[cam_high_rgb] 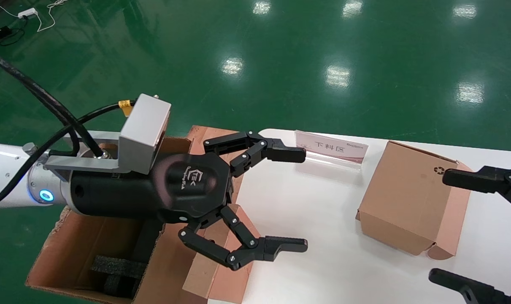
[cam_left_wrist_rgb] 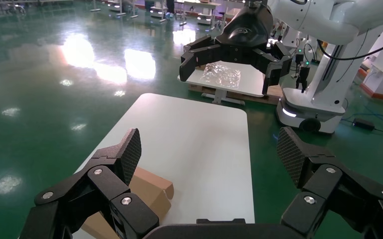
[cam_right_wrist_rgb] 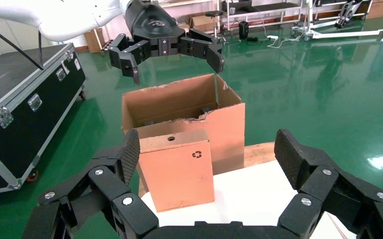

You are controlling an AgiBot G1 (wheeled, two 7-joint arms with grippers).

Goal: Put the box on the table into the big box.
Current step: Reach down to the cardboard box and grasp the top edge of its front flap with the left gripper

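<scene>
The box (cam_right_wrist_rgb: 177, 172), slim brown cardboard with a round hole in its top side and a recycling mark, stands upright at the table's left edge against the big box (cam_right_wrist_rgb: 179, 102). In the head view it (cam_high_rgb: 221, 285) shows partly behind my left gripper's lower finger. The big box (cam_high_rgb: 69, 236) stands beside the table, ragged-edged, with black foam (cam_high_rgb: 116, 266) inside. My left gripper (cam_high_rgb: 304, 199) hovers open and empty above the slim box and the table's left edge. My right gripper (cam_high_rgb: 439, 226) is open and empty at the right, far from the slim box.
A cube-like cardboard box (cam_high_rgb: 407, 198) with rounded tuck flaps sits on the white table (cam_high_rgb: 314, 219) at the right, near my right gripper's fingers. A clear sign stand (cam_high_rgb: 331, 147) is at the table's far edge. A black flight case (cam_right_wrist_rgb: 25, 99) stands left of the big box in the right wrist view.
</scene>
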